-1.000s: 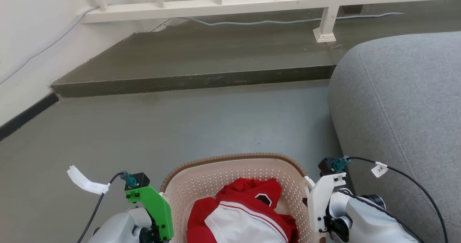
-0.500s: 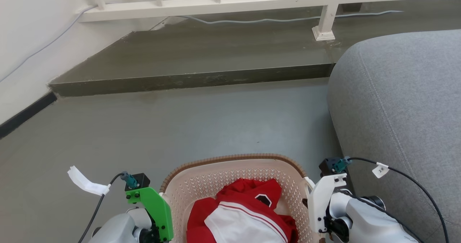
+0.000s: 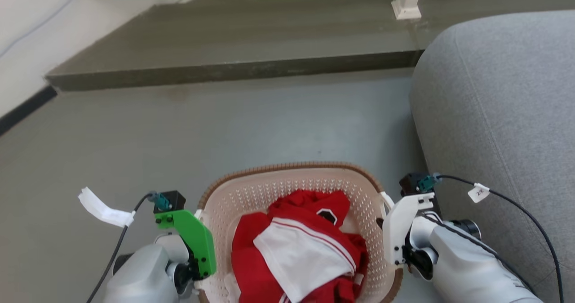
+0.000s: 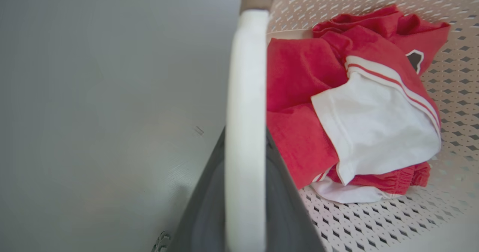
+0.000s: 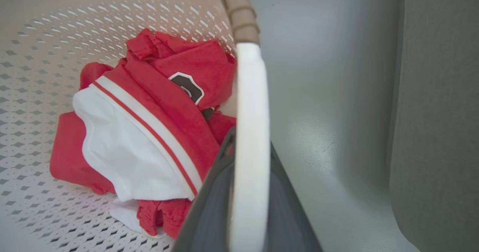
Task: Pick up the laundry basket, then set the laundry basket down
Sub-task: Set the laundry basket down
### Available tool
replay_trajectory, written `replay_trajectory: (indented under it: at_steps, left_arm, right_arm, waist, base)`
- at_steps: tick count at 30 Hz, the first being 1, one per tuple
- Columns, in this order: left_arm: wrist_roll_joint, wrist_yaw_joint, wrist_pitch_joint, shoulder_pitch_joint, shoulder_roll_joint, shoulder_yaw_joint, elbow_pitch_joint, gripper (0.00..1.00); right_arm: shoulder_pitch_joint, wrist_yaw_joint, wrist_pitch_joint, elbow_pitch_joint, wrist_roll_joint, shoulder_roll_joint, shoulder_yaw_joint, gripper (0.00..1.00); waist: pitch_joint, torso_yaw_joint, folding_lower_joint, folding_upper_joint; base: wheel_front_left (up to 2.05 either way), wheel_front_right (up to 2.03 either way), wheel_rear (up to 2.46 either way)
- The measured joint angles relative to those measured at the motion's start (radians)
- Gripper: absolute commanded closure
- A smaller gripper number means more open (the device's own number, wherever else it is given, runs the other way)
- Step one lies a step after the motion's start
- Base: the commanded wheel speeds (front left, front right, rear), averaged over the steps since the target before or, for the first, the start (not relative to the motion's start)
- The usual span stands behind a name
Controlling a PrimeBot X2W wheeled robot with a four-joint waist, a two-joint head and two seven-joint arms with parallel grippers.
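Note:
The laundry basket (image 3: 287, 170), cream perforated plastic with a brown woven-look rim, sits low in the head view between my two arms. Red and white clothes (image 3: 305, 249) lie in it. My left gripper (image 3: 197, 271) is at its left side under the green bracket, and my right gripper (image 3: 395, 249) is at its right side. In the left wrist view, dark fingers (image 4: 284, 207) are shut on the white handle (image 4: 245, 95). The right wrist view has the right gripper (image 5: 249, 199) shut on the other white handle (image 5: 250, 113). Whether the basket touches the floor I cannot tell.
A grey sofa (image 3: 494, 91) stands close on the right, almost against my right arm. Ahead lies grey floor (image 3: 224, 127), then a raised dark step (image 3: 224, 69) with a white railing post (image 3: 406, 2). A white wall (image 3: 18, 46) runs along the left.
The head camera has tilted down, so the whole picture has shifted and more of the basket shows. Both grippers keep their hold on the handles.

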State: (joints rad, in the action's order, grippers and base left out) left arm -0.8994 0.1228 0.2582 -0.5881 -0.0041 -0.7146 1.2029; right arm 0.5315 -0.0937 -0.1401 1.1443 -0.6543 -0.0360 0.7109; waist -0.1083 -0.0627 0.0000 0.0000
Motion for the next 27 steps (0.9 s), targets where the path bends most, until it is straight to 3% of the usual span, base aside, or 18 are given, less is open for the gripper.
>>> replay_trajectory:
  at_steps: [27]
  left_arm:
    - [0.097,-0.044,-0.22,-0.196,0.016,-0.031,-0.027,1.0]
  right_arm:
    - [0.204,0.066,0.197,0.006,0.013,0.0,-0.021,1.0]
  waist:
    - [-0.366,0.014,0.0001,0.0]
  base:
    - [0.0,0.0,0.0]
